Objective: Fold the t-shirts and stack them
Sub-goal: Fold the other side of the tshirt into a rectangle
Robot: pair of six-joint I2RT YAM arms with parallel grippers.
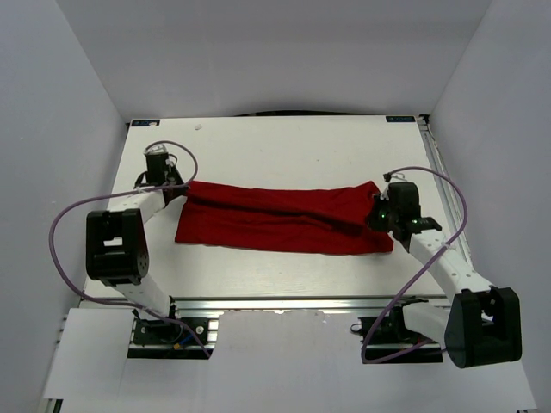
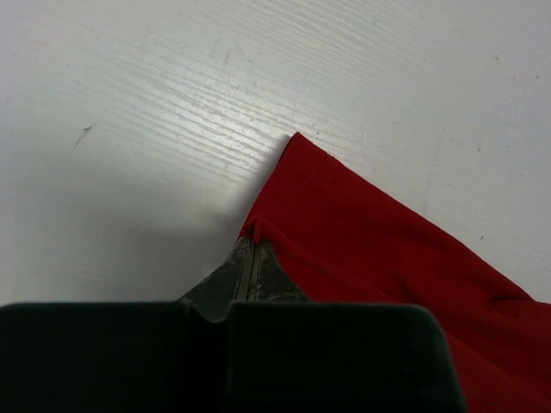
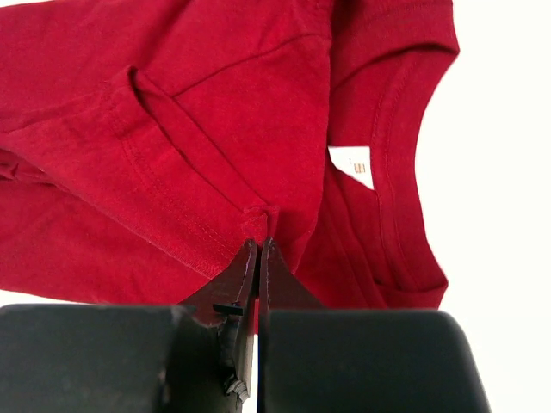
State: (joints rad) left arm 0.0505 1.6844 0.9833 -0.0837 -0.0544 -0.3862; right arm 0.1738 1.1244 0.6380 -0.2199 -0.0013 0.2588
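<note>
The bright red t-shirt (image 1: pixel 280 219) lies folded lengthwise in a long band across the middle of the white table. My left gripper (image 1: pixel 183 191) is shut on the shirt's far left corner; in the left wrist view its fingertips (image 2: pixel 251 241) pinch the red cloth (image 2: pixel 387 249) at its edge. My right gripper (image 1: pixel 376 215) is shut on the shirt's right end; in the right wrist view its fingertips (image 3: pixel 259 241) pinch a fold of the cloth (image 3: pixel 172 129) beside the collar (image 3: pixel 405 155), where a white label (image 3: pixel 353 165) shows.
White walls enclose the table (image 1: pixel 284 146) on the left, back and right. A metal rail (image 1: pixel 293 303) runs along the near edge by the arm bases. Purple cables (image 1: pixel 65 224) loop from both arms.
</note>
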